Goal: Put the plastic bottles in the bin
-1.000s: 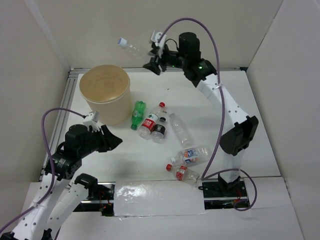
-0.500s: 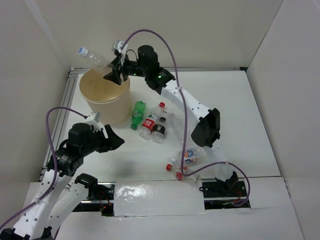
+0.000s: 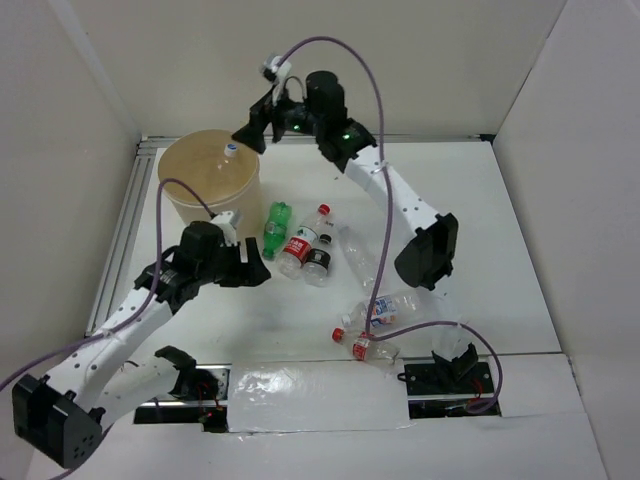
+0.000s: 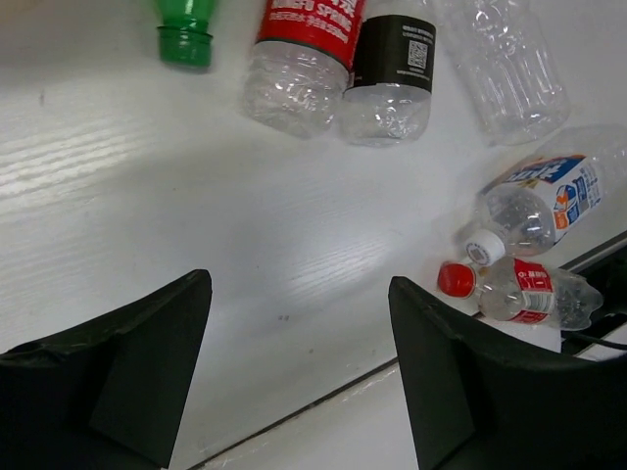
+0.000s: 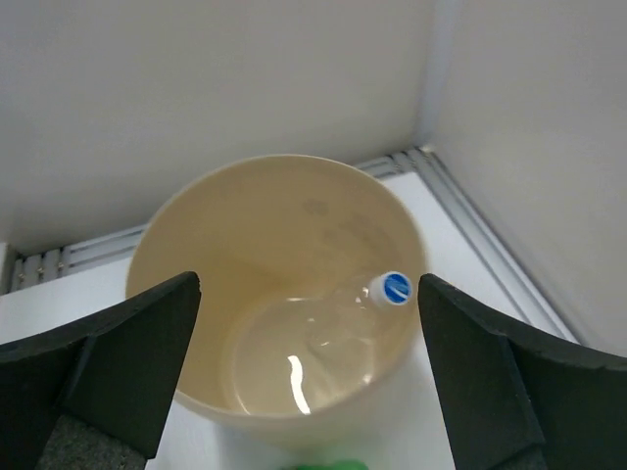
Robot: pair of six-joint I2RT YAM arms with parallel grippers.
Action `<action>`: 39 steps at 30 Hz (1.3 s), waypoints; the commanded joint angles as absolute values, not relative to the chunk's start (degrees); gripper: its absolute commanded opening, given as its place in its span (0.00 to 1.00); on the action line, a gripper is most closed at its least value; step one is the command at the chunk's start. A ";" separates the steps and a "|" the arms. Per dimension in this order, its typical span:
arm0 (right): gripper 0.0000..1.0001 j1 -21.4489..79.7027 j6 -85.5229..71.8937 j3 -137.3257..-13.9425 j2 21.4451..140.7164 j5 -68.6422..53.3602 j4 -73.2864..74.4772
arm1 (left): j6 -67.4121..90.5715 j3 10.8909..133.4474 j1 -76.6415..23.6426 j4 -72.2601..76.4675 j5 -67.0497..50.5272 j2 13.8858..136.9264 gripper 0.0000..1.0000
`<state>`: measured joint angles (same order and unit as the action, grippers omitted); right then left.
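- Right fingers wide apart, holding nothing, up over the bin in the upper left of the top view.
- Inside the bin, one clear bottle with a blue cap, so that drop looks finished.
- Left fingers wide apart too, holding nothing, hanging over the bare desk in the lower left, near the row of bottles.
- Best to go for the green bottle next: closest to the bin, with a small gap around it.
- Come straight down with one finger on each side of its fat middle, not the cap end.
- Stay off the red-label bottle and the dark-label bottle. Touching side by side, so easy to bump or to grab both.
- Squeeze gently, since thin plastic may squash and slip out.
- Lift well above the tall rim before going across, and let go only over the middle of the bin.
- Keep the two arms from bumping near the bin.
- Count: one bin.
- Seven bottles: one in the bin, six on the desk.
- On the desk: one green, one red-label, one dark-label, one plain clear bottle, one blue-and-white bottle, one small red-capped bottle at the lower right.
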<state>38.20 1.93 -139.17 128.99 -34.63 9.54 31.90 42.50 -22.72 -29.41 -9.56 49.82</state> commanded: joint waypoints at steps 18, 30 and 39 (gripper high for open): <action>0.45 -1.48 12.30 -80.37 81.49 -45.61 26.63 | 34.90 63.63 -46.59 -22.51 43.34 87.36 0.93; 0.43 -7.82 15.20 -65.92 73.13 -50.62 27.68 | 27.43 72.42 -41.05 -18.02 38.85 98.42 0.83; 0.43 -10.98 16.61 -59.86 67.85 -52.38 29.00 | 27.17 77.51 -36.30 -20.65 38.42 106.16 0.82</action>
